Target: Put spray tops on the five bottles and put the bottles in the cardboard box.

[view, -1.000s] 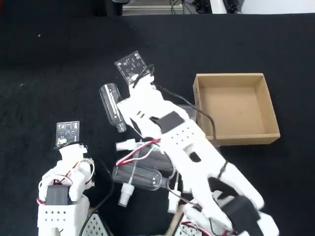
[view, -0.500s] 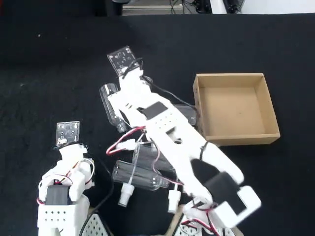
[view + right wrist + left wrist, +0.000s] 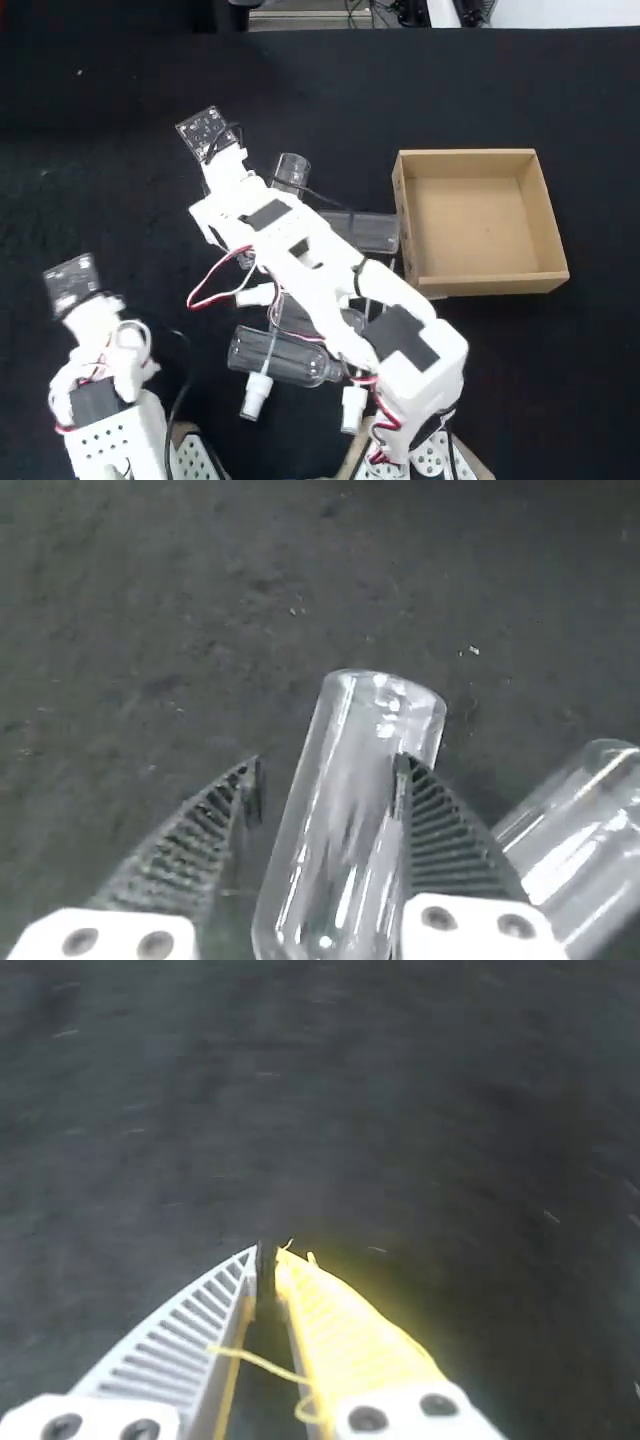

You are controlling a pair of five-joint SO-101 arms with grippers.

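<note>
Nearest in, the left pincer (image 3: 268, 1260) has been swung off leftward and is clenched on nothing above the table (image 3: 400, 1080). Further out, the right pincer (image 3: 325, 770) has been pushed past the bottle pile and is spread around a clear bottle (image 3: 350, 810). One finger is touching and the other is just off it, so a grab looks set up. The cardboard box (image 3: 478, 158) is well apart, off to the right.

Your right arm (image 3: 320, 275) and left arm (image 3: 100, 430) are white, with black motor blocks (image 3: 265, 215). Red cables (image 3: 215, 290) run along both.
</note>
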